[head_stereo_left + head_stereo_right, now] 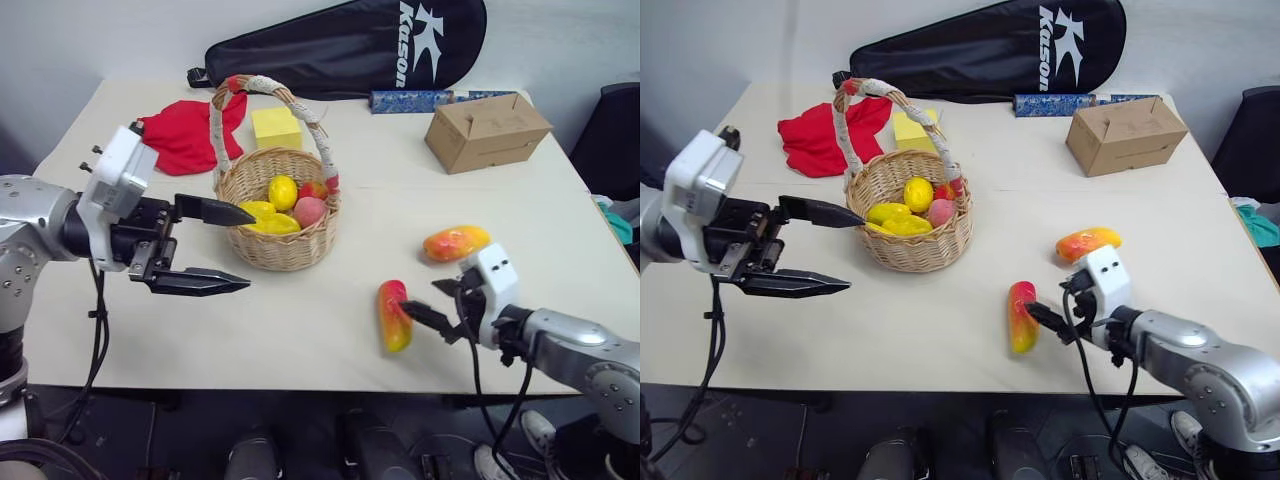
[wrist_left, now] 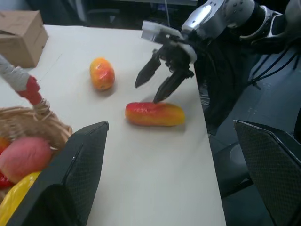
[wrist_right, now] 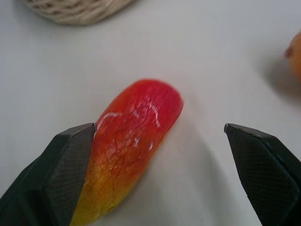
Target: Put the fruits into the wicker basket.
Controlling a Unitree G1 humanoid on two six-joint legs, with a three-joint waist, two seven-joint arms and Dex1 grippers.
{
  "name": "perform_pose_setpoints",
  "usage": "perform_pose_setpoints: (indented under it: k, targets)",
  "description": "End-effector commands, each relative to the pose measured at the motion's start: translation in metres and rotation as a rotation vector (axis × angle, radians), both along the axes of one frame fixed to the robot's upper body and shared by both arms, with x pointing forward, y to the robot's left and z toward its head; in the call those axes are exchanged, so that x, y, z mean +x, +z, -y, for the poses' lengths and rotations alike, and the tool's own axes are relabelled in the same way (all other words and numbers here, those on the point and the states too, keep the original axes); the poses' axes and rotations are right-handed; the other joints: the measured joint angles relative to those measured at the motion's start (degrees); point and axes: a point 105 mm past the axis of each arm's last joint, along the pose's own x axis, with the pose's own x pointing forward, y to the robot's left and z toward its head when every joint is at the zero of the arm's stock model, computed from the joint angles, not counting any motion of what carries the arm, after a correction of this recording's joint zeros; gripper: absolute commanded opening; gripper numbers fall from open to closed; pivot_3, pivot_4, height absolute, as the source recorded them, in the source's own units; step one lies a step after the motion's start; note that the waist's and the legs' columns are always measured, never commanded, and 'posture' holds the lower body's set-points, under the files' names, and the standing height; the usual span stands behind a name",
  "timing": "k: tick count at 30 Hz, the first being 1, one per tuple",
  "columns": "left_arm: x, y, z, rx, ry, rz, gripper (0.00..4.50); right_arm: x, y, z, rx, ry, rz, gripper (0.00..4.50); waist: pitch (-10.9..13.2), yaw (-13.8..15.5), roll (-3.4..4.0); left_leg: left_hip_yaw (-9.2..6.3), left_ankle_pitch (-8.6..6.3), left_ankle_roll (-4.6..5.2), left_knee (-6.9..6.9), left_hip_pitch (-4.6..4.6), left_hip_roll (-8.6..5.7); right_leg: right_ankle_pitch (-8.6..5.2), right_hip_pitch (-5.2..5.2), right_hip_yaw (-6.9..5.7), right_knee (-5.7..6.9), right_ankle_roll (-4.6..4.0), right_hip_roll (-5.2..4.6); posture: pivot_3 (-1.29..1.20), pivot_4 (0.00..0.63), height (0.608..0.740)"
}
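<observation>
right pincer (image 1: 437, 304): lower right of frame, fingers spread apart, nothing held; tips low over the tabletop, just beside the near mango, one tip at or against its side
near mango (image 1: 394, 314): lower centre-right, lying on the tabletop, red end away from the robot, yellow end toward it; in the right wrist view it sits between the spread fingers, off toward one finger
left pincer (image 1: 215, 248): left of frame, mid height, fingers wide apart, empty, pointing right toward the basket, raised off the tabletop
far mango (image 1: 456, 242): right of centre, on the tabletop just beyond the right pincer, not in the basket
wicker basket (image 1: 285, 252): centre, on the tabletop, handle arched up, wrapped white with red ends
fruits in basket: yellow lemon (image 1: 283, 192), more yellow pieces below it, pink peach (image 1: 309, 211), a red piece (image 1: 313, 189) behind it
tabletop (image 1: 300, 330): pale beige
yellow block (image 1: 276, 127): just behind the basket
red cloth (image 1: 191, 132): upper left, beside the block
cardboard box (image 1: 486, 130): upper right
blue roll (image 1: 411, 100): upper centre-right, far side
black racket bag (image 1: 350, 45): top edge, white lettering
</observation>
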Motion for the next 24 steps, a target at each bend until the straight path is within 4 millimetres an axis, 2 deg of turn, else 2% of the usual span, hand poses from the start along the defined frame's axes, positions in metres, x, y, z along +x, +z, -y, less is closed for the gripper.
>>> perform_pose_setpoints:
  k: [1,6,9,11,15,16,20,24]
  targets:
    - [0.004,0.003,0.002,0.007,-0.004,0.049,4.48,-0.008,-0.010,-0.012,0.050,0.029,-0.047,4.50,0.01,-0.19,0.01,0.04,0.00,0.00,-0.04,0.00,0.00,0.00,-0.02,0.02,-0.01,0.00,0.00,0.00,0.150,0.740]
    - [0.005,0.002,0.004,0.006,-0.015,0.057,4.48,-0.005,-0.029,-0.016,0.032,0.038,-0.097,4.50,0.00,-0.11,0.00,0.03,0.00,-0.01,-0.04,0.02,0.02,0.00,0.01,0.01,-0.04,0.00,0.03,0.00,0.150,0.740]
    - [0.008,0.002,0.002,0.004,0.005,0.056,4.50,0.001,-0.028,-0.019,0.035,0.066,-0.085,3.89,0.00,-0.07,0.00,0.02,0.00,0.02,-0.02,0.04,-0.01,0.02,0.06,0.01,-0.08,0.04,0.01,0.00,0.150,0.740]
    - [0.012,0.003,-0.001,0.002,0.027,0.061,4.50,0.001,-0.024,-0.022,0.043,0.105,-0.074,3.23,0.00,-0.01,-0.01,0.02,0.00,0.04,-0.02,0.04,-0.01,0.03,0.08,0.00,-0.11,0.05,0.01,0.00,0.150,0.740]
    - [0.015,0.005,-0.006,-0.006,0.066,0.065,4.50,-0.004,-0.009,-0.030,0.096,0.210,-0.058,1.99,0.00,0.07,-0.01,0.01,-0.01,0.06,-0.01,0.04,-0.02,0.03,0.08,0.00,-0.13,0.06,-0.01,0.00,0.150,0.740]
    - [0.015,0.005,-0.008,-0.007,0.077,0.065,4.50,-0.006,-0.004,-0.031,0.113,0.234,-0.055,1.83,0.00,0.07,-0.01,0.01,-0.02,0.07,-0.01,0.02,-0.02,0.03,0.07,0.00,-0.15,0.06,-0.01,0.00,0.150,0.740]
    - [0.015,0.002,-0.028,-0.007,0.168,0.053,4.50,-0.010,0.019,-0.037,0.180,0.370,-0.016,1.77,0.02,-0.42,0.03,0.05,-0.03,0.08,-0.10,0.01,0.00,0.03,0.03,0.02,-0.19,0.06,0.00,0.00,0.150,0.740]
    - [0.009,0.006,-0.052,-0.011,0.267,0.048,4.50,-0.014,0.059,-0.056,0.201,0.584,0.085,1.77,0.03,-1.41,0.01,0.01,0.00,0.03,-0.14,0.01,0.07,0.03,-0.01,-0.02,-0.16,0.05,0.04,0.00,0.150,0.740]
